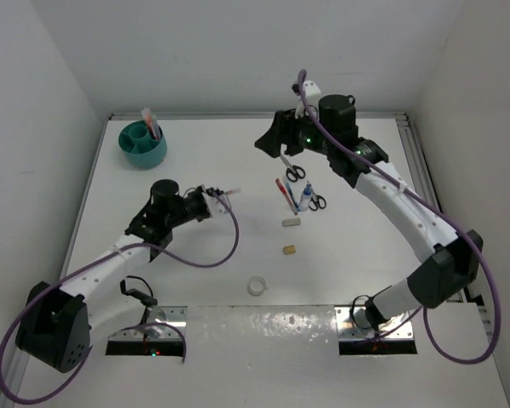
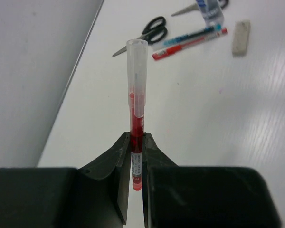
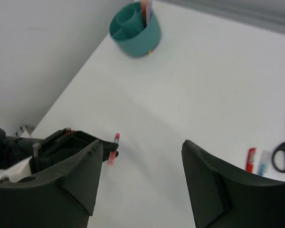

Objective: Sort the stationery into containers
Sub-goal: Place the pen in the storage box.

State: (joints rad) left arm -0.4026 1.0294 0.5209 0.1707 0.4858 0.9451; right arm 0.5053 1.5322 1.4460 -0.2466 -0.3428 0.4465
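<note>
1. The left gripper point(image 2: 136, 145) has its jaws closed tight on one red pen point(image 2: 136, 90), pinched near the tail end. Nothing else is in its hold.
2. The red pen is thin, with a clear barrel showing red ink, a clear cap at the far end and a small printed label by the fingers. It sits crosswise to the gripper's fingers and appears to be clear of the table point(image 1: 348, 255).
3. The teal organiser point(image 1: 143, 146) is a round, divided cup in the far left corner, with thin items already standing in one compartment.
4. The organiser lies beyond and to the left of the left gripper, well apart from it. The pen's long axis points the other way, towards the table's middle, and is roughly level. The left arm is the nearer one. The pen will likely need swinging round and tipping upright before it can drop in.
5. The right gripper point(image 3: 142, 161) has its jaws wide apart and is empty, above the far middle of the table.
6. Loose items lying in the table's middle:
   - scissors point(image 1: 294, 172)
   - second scissors point(image 1: 316, 202)
   - two pens point(image 1: 284, 190)
   - glue bottle point(image 1: 305, 198)
   - white eraser point(image 1: 291, 222)
   - tan eraser point(image 1: 289, 249)
   - tape ring point(image 1: 256, 286)
</note>
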